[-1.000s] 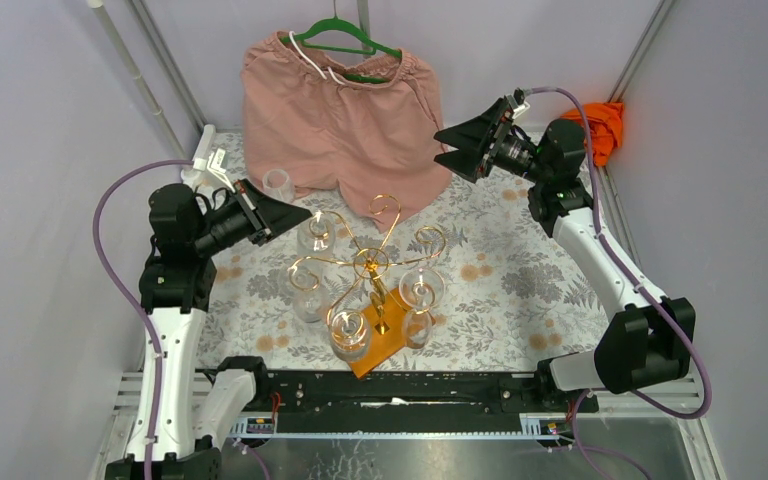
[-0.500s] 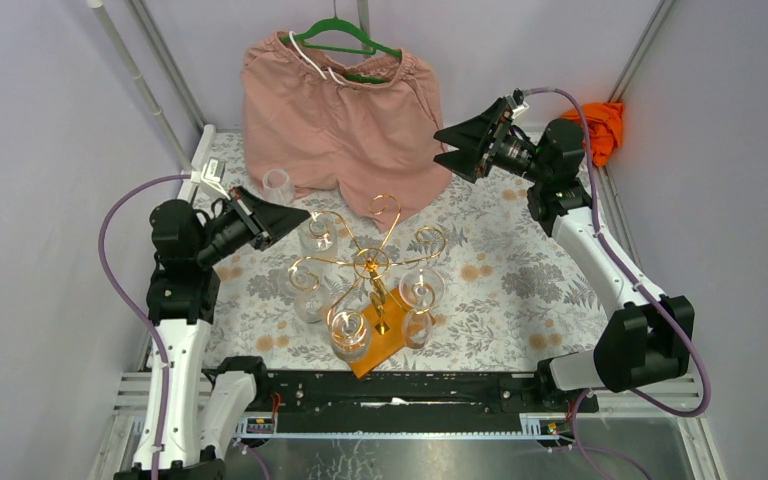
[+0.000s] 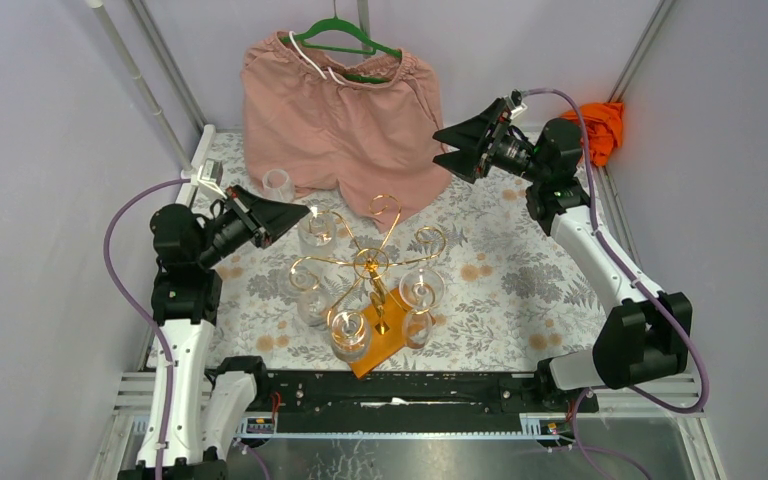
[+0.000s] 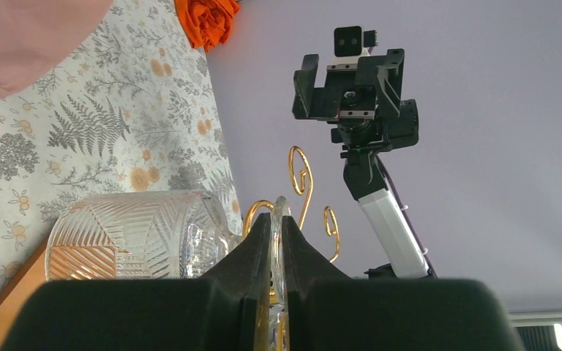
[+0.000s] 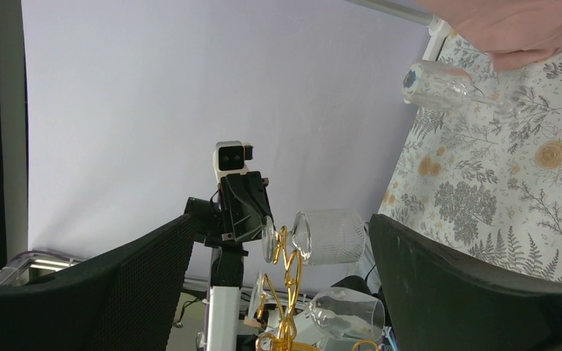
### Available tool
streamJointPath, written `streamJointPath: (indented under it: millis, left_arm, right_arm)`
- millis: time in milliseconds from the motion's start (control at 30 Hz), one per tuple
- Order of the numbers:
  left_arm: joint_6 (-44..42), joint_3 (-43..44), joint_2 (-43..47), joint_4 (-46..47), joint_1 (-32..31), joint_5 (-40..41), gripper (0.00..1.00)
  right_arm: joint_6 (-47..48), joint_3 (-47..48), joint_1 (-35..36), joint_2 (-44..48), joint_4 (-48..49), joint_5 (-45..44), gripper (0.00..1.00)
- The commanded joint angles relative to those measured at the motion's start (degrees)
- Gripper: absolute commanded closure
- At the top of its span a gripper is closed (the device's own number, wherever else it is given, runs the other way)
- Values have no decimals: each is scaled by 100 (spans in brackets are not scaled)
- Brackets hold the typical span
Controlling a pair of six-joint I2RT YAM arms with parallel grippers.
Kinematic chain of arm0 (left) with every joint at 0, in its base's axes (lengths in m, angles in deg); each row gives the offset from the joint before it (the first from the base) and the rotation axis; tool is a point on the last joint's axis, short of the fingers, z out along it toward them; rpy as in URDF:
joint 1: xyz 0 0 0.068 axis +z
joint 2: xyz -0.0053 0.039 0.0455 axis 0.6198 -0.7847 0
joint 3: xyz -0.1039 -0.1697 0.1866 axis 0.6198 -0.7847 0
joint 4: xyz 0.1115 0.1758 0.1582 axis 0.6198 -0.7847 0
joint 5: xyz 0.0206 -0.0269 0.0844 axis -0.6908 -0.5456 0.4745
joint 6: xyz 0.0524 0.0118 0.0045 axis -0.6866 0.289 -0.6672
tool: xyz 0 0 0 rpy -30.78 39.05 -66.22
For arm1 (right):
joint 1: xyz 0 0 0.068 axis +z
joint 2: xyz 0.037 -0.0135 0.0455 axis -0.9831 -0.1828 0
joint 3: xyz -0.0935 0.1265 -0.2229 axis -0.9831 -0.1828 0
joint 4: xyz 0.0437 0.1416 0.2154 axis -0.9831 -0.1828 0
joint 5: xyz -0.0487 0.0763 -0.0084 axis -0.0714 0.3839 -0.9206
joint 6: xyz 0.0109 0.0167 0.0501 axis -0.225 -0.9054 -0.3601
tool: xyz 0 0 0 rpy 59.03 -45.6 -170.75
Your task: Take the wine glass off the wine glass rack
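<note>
pinching the thin foot of a clear ribbed wine glass [image 4: 139, 234], the left gripper [image 4: 276, 219] sits clenched left of centre in the top view, the glass lying sideways just beside the upper-left arm of the gold scroll-armed rack [image 3: 370, 262]. right gripper [image 3: 447, 146] gapes wide, upper right, well apart.

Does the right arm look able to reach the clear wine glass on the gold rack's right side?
Probably yes: the open right gripper hangs on that side, nothing blocking the clear wine glass.

plain lilac walls [image 3: 50, 120] rise behind the right gripper [image 3: 440, 146]; a floral tablecloth [image 3: 520, 285] lies below it, evenly lit.
</note>
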Motion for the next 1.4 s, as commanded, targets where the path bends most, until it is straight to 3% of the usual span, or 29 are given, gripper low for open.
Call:
streamJointPath:
  millis: [0, 300, 1000, 1367]
  left_arm:
    - [354, -15, 105, 666, 81, -56, 100]
    - [766, -379, 93, 1277, 112, -88, 100]
    - [705, 110, -217, 1337, 96, 26, 100]
    - [617, 188, -439, 1421, -218, 228, 100]
  right_arm:
    - [-27, 15, -27, -11, 285, 75, 2]
    - [-39, 8, -35, -37, 328, 73, 2]
    - [-158, -3, -30, -140, 543, 108, 1]
    - [-199, -3, -28, -187, 619, 140, 2]
